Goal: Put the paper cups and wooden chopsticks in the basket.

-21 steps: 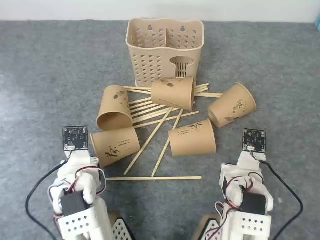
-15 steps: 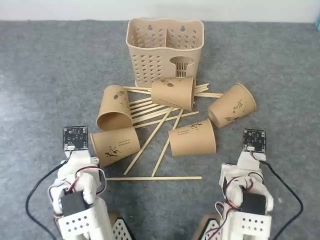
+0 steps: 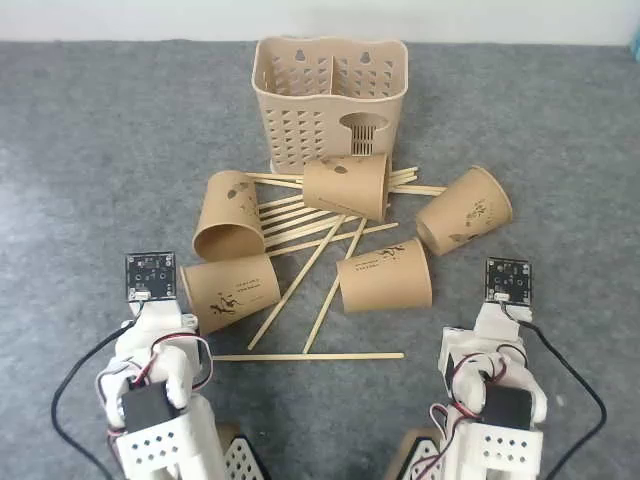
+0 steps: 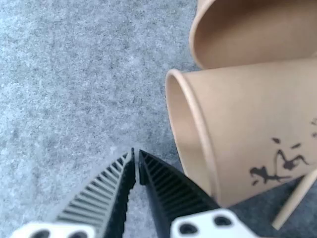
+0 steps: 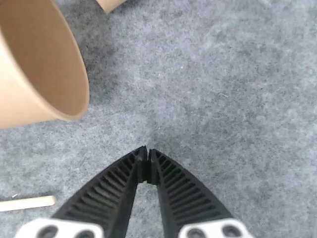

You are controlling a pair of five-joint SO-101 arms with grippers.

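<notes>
The basket (image 3: 300, 130) is seen standing upright near the far edge of the bench (image 3: 90, 150), about midway along it. In front of it, five cups of paper are found lying on their sides: the far-left cup (image 3: 228, 215), the near-left cup (image 3: 230, 290), the middle cup (image 3: 346, 186) just before the basket wall, the near-middle cup (image 3: 385, 275) and the right cup (image 3: 464, 210). The wooden chopsticks (image 3: 300, 215) are scattered among them. Some are fanned out beneath the middle cup, and two are slanted toward the near edge between the near-left and near-middle cups. A lone chopstick (image 3: 308, 356) is laid apart from the rest, roughly parallel to the near edge, between the two arms.

The left tool (image 4: 134, 161) is held over the grey surface with its fingers pressed together and nothing between them. The open mouth of the near-left cup (image 4: 237, 134) is seen just beside it, with the far-left cup (image 4: 252, 29) beyond. The right tool (image 5: 147, 159) is likewise closed on nothing. The near-middle cup (image 5: 49, 74) is seen near it, untouched, and one end of the lone chopstick (image 5: 27, 202) close by.
</notes>
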